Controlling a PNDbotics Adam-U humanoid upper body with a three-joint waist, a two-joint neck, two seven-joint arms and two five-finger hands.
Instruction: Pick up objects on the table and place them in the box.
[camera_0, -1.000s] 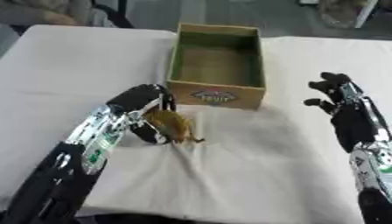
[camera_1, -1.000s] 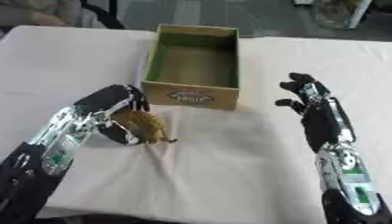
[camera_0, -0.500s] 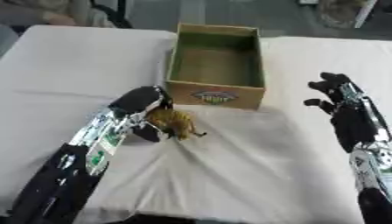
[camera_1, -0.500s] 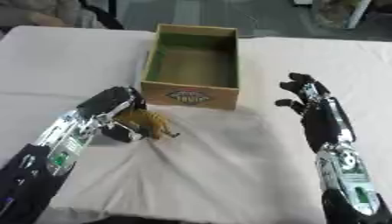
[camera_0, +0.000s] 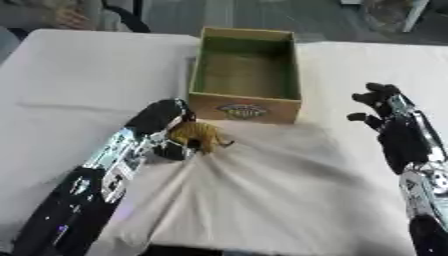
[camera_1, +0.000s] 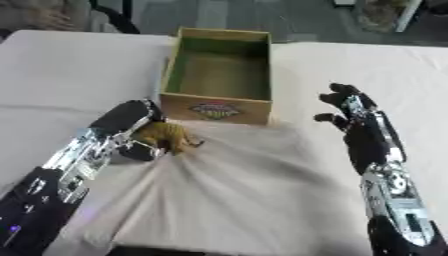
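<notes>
Left robot hand (camera_0: 164, 119): black, on a black and silver arm entering from the lower left. Fingers curled round a small yellow-brown toy animal figure (camera_0: 198, 136), which shows just beside the palm on its right. The figure touches the cloth under it.

Small yellow-brown toy animal figure: held just in front of the near wall of the box, near the box's left corner, outside the box. A thin dark part sticks out from it to the right.

Right robot hand (camera_1: 352, 114): black, raised on the right side, fingers spread and slightly bent, holding nothing. Well apart from the figure; near the right wall of the box, not touching it.

Open rectangular cardboard box (camera_0: 290, 65): tan outside, greenish inside, upright, with a coloured oval label on its near wall. Nothing shows inside it.

Counter with a white cloth (camera_0: 280, 200): carries the box; the cloth is creased, with folds fanning out from below the left robot hand.
</notes>
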